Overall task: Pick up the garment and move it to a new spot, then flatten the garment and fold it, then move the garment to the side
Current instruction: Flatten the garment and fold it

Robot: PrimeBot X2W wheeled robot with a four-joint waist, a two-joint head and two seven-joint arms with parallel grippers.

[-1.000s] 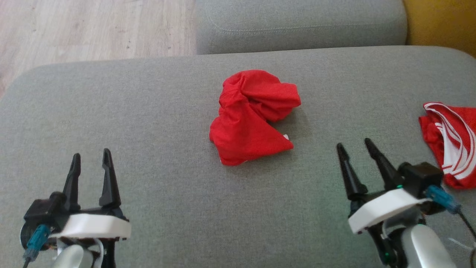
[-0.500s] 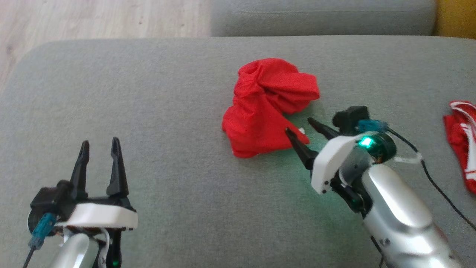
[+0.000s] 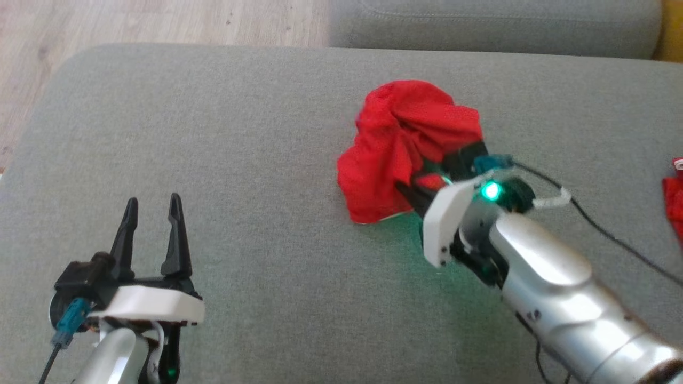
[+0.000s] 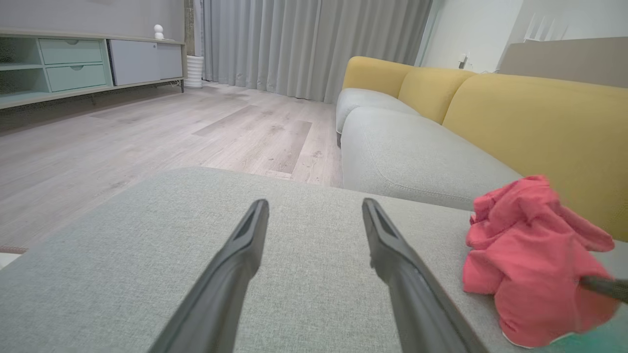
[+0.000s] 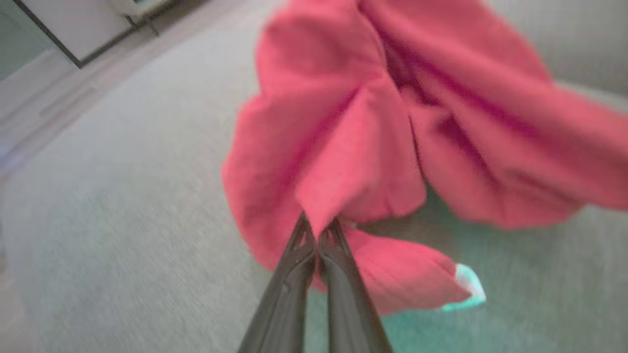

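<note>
Right gripper (image 5: 318, 226), its slim dark fingers pressed together, pinches a soft fold of the crumpled red garment (image 3: 405, 133) heaped on the grey woven sofa seat (image 3: 224, 133); left gripper (image 3: 152, 205) stands spread.

Left arm (image 3: 114, 354): low at near left, silver forearm, fingers pointing away.
Left jaws: spread wide apart.
Right arm (image 3: 549, 277): stretched forward and inward.
Right jaws: pressed together on a fold of the crumpled red fabric garment (image 5: 363, 162).
</note>
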